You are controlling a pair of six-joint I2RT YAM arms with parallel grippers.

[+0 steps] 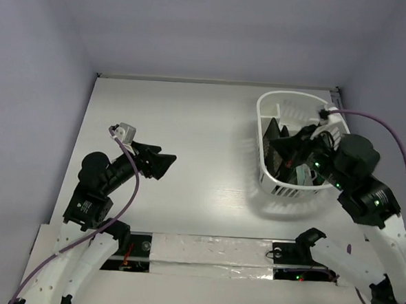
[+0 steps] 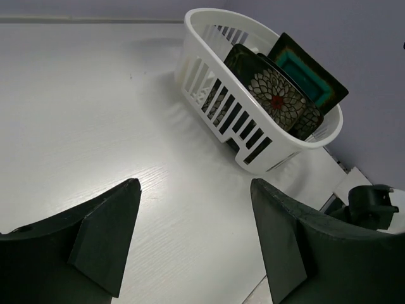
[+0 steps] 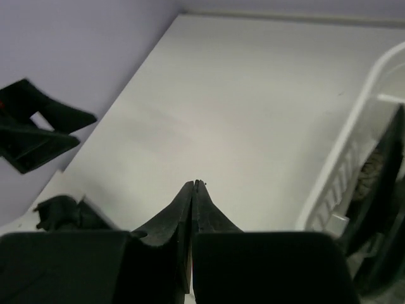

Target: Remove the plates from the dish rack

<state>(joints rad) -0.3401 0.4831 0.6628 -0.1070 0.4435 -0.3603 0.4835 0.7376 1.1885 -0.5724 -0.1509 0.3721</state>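
Note:
The white dish rack (image 1: 265, 172) stands at the right of the table and also shows in the left wrist view (image 2: 209, 95). In it, leaning upright, are the black plate with white-red flowers (image 2: 275, 101) and, behind it, the brown-rimmed plate with a teal centre (image 2: 311, 75). A pale greenish piece (image 1: 303, 176) low in the rack may be the mint plate. My right gripper (image 1: 280, 148) hovers over the rack's left side; its jaws (image 3: 193, 184) are shut with nothing between them. Dark plate edges (image 3: 383, 168) show to its right. My left gripper (image 1: 162, 163) is open and empty (image 2: 195, 183), far left of the rack.
The rack rim (image 3: 354, 158) is close on the right gripper's right. A purple cable (image 1: 387, 132) loops over the rack's right end. The table's taped front edge (image 1: 210, 252) lies near the arm bases. Walls close in the back and sides.

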